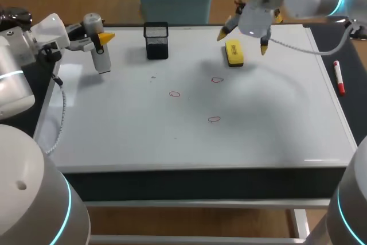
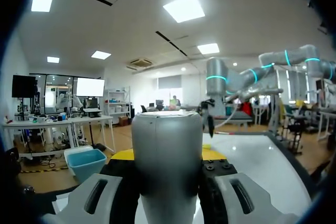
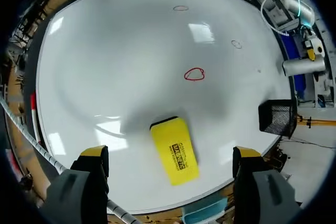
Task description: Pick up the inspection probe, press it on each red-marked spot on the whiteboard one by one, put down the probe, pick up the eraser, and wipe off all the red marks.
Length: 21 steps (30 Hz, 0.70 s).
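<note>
Red marks (image 1: 214, 119), three small rings well apart, sit in the middle of the whiteboard (image 1: 143, 142). Farther off at the left, my left arm comes in low and level, and the left pincer (image 1: 98, 37) grasps the upright probe (image 1: 101, 58) from the side. At the far right, my right arm bends downward. The right pincer (image 1: 242, 41) hangs released, fingers spread, above the yellow eraser (image 1: 234, 53) lying flat on the board.

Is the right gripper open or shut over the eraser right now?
Open. The right gripper has its yellow tips wide apart above the eraser, not touching it.
</note>
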Motion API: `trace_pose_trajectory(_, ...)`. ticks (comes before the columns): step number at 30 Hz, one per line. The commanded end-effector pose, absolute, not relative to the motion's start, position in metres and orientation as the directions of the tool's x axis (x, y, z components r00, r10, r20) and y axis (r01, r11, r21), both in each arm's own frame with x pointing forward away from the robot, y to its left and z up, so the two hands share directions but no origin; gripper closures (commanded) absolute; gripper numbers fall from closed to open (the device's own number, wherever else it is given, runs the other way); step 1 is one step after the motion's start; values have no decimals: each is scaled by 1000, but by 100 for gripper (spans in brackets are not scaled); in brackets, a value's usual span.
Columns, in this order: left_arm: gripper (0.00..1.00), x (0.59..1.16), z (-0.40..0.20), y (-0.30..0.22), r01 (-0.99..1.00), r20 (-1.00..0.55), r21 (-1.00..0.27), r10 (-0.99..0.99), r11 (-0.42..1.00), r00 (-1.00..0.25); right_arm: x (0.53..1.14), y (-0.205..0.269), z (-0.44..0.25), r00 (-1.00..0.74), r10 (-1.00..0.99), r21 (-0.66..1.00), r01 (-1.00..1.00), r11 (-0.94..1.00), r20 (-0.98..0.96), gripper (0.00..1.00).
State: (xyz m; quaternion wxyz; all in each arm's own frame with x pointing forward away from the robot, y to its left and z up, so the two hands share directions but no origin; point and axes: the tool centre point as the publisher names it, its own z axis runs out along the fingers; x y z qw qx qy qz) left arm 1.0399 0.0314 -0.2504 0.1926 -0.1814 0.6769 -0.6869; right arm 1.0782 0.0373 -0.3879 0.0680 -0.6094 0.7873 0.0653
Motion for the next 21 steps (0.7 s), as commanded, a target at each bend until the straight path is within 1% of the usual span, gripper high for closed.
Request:
trace_pose_trajectory(1, 100, 1040, -250, 31, 22, -13, -1000, -510, -10, -860, 1080, 44, -399, -235, -961, 12, -972, 236, -144, 0)
trace_pose_trajectory(6, 100, 1040, -250, 31, 22, -13, -1000, -510, -10, -860, 1083, 45, -407, -216, -968, 7, -976, 217, -126, 0)
trace_pose_trajectory(12, 100, 1040, -250, 31, 22, -13, -1000, -510, -10, -860, 1088, 41, -415, -120, -986, -21, -992, 123, -120, 0)
trace_pose_trajectory(21, 100, 1040, -250, 31, 22, -13, -1000, -510, -10, -860, 1094, 37, -426, 4, -995, -12, -1000, -2, -104, 0)
